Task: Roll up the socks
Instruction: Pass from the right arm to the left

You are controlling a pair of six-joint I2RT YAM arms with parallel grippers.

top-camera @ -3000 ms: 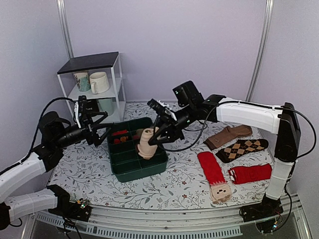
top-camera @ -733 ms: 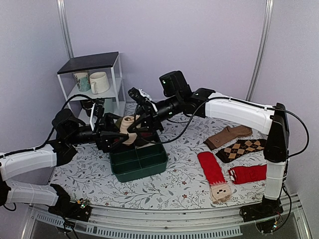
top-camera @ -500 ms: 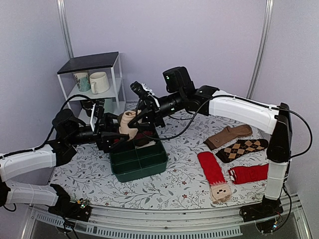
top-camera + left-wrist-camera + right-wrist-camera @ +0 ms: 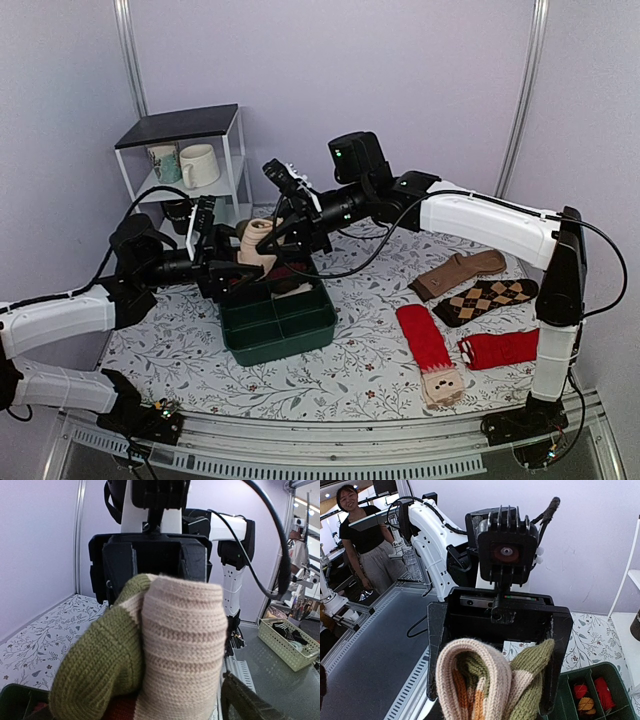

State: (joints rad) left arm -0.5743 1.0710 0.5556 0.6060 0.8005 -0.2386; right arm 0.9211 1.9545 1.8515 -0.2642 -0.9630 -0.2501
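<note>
A rolled sock point(image 4: 256, 240), beige with green and orange, hangs in the air over the back left corner of the green bin point(image 4: 290, 330). My right gripper point(image 4: 275, 233) is shut on it from the right. My left gripper point(image 4: 233, 262) faces it from the left, jaws spread on either side of the roll. In the left wrist view the sock point(image 4: 170, 650) fills the middle, and one of my own fingers point(image 4: 245, 700) stands apart from it. In the right wrist view the sock point(image 4: 490, 685) sits between the left gripper's black fingers point(image 4: 436, 650).
Loose socks lie flat on the right of the table: a brown one point(image 4: 458, 273), an argyle one point(image 4: 487, 299), a red one with a face point(image 4: 430, 350) and a red one point(image 4: 502, 347). Small rolled socks point(image 4: 592, 692) sit in the bin. A white shelf with mugs point(image 4: 190, 160) stands back left.
My right gripper has carried the rolled sock up and left from above the bin's middle. My left gripper has come in to meet it and has closed the distance slightly in the last half second.
</note>
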